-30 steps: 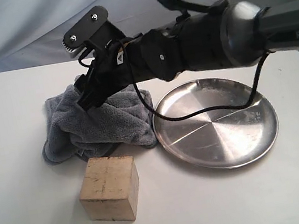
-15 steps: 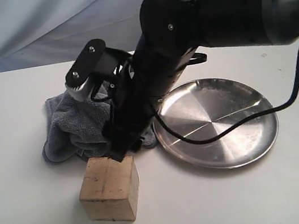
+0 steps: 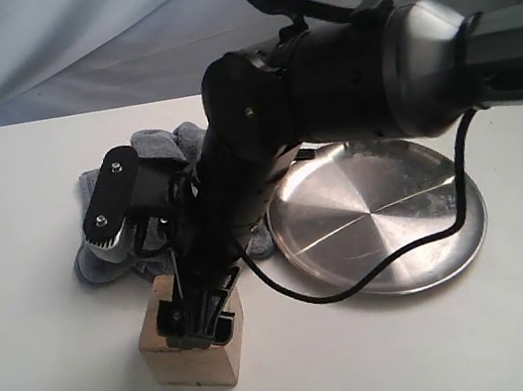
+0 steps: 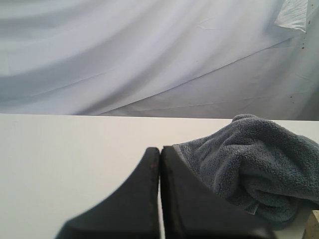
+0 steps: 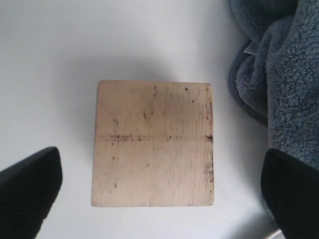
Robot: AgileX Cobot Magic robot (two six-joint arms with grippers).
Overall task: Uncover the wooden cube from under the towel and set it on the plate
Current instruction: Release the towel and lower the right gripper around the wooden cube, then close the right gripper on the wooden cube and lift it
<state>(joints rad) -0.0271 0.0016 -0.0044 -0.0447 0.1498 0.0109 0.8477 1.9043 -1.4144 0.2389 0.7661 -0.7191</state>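
Observation:
The wooden cube [image 3: 195, 363] stands uncovered on the white table, in front of the towel [image 3: 101, 194]. My right gripper [image 3: 198, 318] points down at a slant just over the cube's top. In the right wrist view it is open [image 5: 159, 191], and its two black fingers [image 5: 31, 185] stand wide on either side of the cube [image 5: 153, 143] without touching it. The grey towel [image 5: 285, 89] lies bunched beside the cube, its white label showing. The plate [image 3: 387, 227] sits to the right, with nothing on it. My left gripper [image 4: 160, 150] is shut on nothing, high over the table beside the towel [image 4: 251, 162].
The right arm's thick black body and its cable [image 3: 374, 267] hang over the towel's right part and the plate's left rim. A pale cloth backdrop [image 3: 66, 47] rises behind the table.
The right arm has swung from above the towel forward and down, and its gripper now points down over the cube. Cube, towel and plate have not moved.

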